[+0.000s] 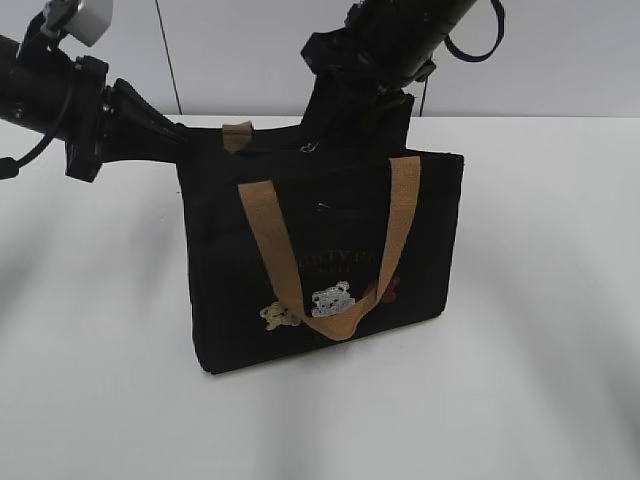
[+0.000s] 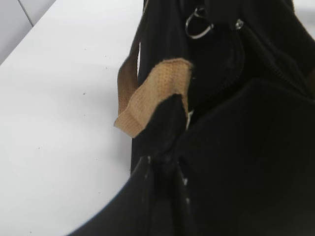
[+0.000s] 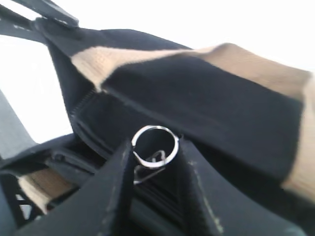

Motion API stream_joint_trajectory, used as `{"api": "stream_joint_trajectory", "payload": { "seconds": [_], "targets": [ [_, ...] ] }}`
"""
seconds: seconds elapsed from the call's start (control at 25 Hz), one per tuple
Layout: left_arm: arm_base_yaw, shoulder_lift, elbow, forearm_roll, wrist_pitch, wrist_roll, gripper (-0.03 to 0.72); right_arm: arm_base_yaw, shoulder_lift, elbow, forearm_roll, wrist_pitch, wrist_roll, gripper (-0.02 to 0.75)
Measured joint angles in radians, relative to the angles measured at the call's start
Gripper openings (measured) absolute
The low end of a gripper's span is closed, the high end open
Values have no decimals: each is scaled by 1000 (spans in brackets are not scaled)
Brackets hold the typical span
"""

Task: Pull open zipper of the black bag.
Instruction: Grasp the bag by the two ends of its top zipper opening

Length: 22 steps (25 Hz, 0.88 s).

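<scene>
Right now the black bag stands upright on the surface, its corner clamped by the left gripper. The zipper's pull ring sits between the right gripper's parted fingers; a slip could be risked.

A big white table fills most of the room in the front view. Its top is smooth and plain. A soft grey shadow lies on its left side. Behind the table is a pale wall. A thin dark line runs down the wall. From the left wrist view, the table looks bright, and the pale wall shows past its far edge.
</scene>
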Motion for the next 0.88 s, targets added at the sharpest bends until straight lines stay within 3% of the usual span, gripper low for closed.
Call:
{"api": "stream_joint_trajectory", "payload": {
  "seconds": [0.2, 0.84, 0.88],
  "targets": [
    [0, 0, 0, 0, 0, 0, 53, -24, -25, 0, -92, 0, 38, 199],
    [0, 0, 0, 10, 3, 0, 53, -182, -52, 1, -164, 6, 50, 187],
    [0, 0, 0, 11, 3, 0, 53, -183, -52, 1, -173, 6, 50, 135]
  ]
}}
